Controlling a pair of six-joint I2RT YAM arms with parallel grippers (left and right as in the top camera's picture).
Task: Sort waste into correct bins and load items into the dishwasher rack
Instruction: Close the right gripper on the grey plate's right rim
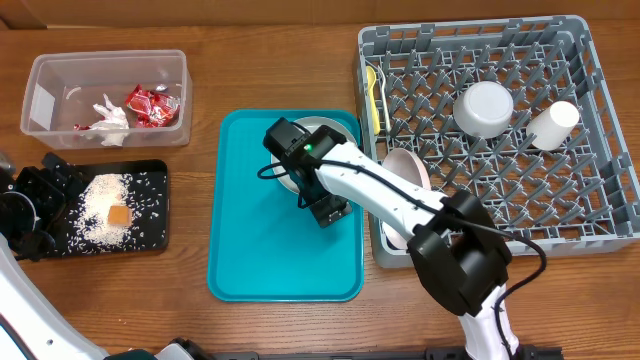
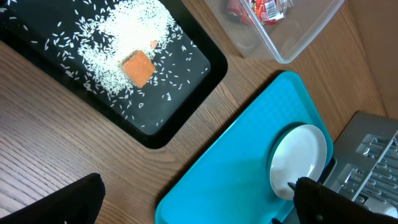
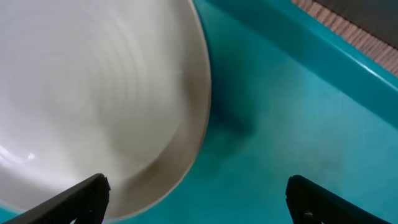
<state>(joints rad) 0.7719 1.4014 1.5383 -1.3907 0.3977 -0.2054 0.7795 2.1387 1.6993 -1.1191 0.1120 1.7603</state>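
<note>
A pale grey-white round plate (image 1: 322,126) lies at the far right corner of the teal serving tray (image 1: 250,240). It fills the upper left of the right wrist view (image 3: 93,93) and also shows in the left wrist view (image 2: 300,158). My right gripper (image 1: 325,207) (image 3: 199,199) is open and empty, low over the tray at the plate's near rim. My left gripper (image 1: 25,215) (image 2: 199,208) is open and empty at the table's left edge, beside the black tray (image 1: 150,235). The dishwasher rack (image 1: 600,235) holds a white bowl (image 1: 484,108), a small cup (image 1: 553,124), yellow cutlery (image 1: 375,95) and an upright plate (image 1: 405,170).
The black tray (image 2: 180,118) holds loose rice (image 1: 100,205) and an orange cube (image 1: 118,214) (image 2: 138,66). The clear tub (image 1: 40,110) (image 2: 292,37) holds a red wrapper (image 1: 150,104) and a white napkin (image 1: 108,120). The right arm reaches across the rack's left edge.
</note>
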